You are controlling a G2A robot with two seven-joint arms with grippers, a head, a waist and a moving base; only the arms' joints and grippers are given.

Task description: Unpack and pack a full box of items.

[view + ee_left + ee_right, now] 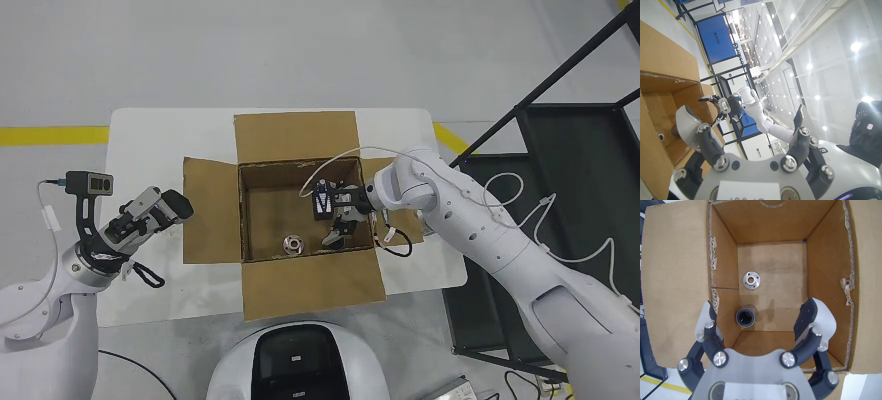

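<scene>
Sitting on the floor of the open cardboard box (262,215) are two metal parts: a flanged hub (752,280) lying flat and a dark-bored sleeve (746,317) with its opening facing up. They lie near each other without touching, both close to the 6 o'clock wall, with the hub toward 7 o'clock on the box floor seen from above. My right gripper (759,306) reaches down into the box on its 3 o'clock side, fingers spread apart with nothing between them. The box flaps are folded outward. My left gripper (168,205) hovers outside the box at 9 o'clock, just beyond the left flap, its fingers also apart and holding nothing. The box stands mid-way on a white table (150,140), and a black frame rack (570,150) stands at 3 o'clock.
</scene>
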